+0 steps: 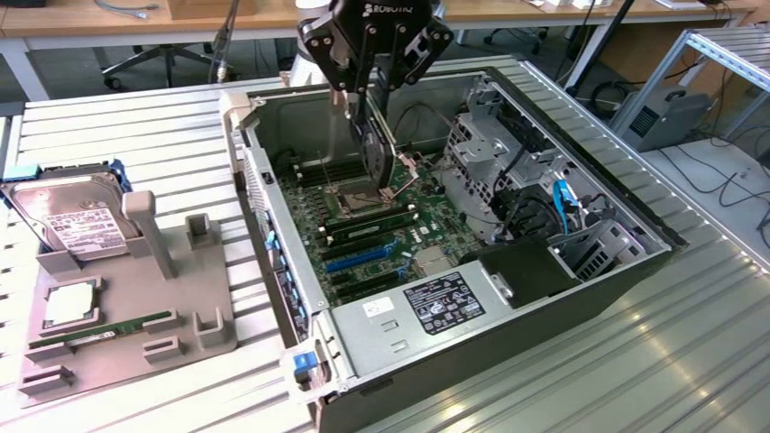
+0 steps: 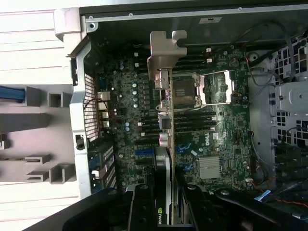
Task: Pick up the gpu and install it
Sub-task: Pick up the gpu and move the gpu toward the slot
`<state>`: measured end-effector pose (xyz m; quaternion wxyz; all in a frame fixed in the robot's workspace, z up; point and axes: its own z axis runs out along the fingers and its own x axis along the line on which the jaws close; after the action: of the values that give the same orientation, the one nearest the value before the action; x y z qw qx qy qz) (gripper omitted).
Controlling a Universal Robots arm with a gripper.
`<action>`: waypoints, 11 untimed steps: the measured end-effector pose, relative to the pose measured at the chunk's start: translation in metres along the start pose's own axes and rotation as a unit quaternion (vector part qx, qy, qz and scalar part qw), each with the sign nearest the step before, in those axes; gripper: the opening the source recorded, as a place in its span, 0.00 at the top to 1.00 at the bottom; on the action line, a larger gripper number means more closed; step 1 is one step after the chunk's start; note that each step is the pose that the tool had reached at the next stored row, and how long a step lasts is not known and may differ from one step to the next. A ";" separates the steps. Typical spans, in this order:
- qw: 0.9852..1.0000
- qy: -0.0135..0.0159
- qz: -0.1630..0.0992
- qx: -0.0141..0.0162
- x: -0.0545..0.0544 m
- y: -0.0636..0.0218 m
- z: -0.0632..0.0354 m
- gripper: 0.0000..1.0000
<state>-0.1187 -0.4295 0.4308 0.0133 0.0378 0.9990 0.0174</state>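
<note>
The gripper (image 1: pixel 367 93) was down over the open computer case (image 1: pixel 361 329) with its fingers clamped narrow on the gpu (image 1: pixel 377 149), and the card hung on edge from that grip. From the wrist view the gpu (image 2: pixel 169 163) ran edge-on out of the gripper (image 2: pixel 167 211), its silver bracket (image 2: pixel 162 55) at the far end, over the motherboard (image 2: pixel 221 144) beside the CPU socket (image 2: pixel 185 91). Off to the exterior view's left, the hard drive (image 1: pixel 72 221) and memory stick (image 1: pixel 103 332) sat on the gray tray (image 1: pixel 121 361).
</note>
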 end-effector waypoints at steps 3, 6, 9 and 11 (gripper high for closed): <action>1.000 0.000 0.000 0.000 -0.003 0.0002 0.0012 0.73; 1.000 0.000 0.000 0.000 -0.006 0.0004 0.0024 0.73; 1.000 0.000 0.000 0.000 -0.010 0.0006 0.0039 0.73; 1.000 0.000 0.000 0.000 -0.012 0.0008 0.0048 0.73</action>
<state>-0.1064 -0.4295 0.4263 0.0133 0.0378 0.9990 0.0174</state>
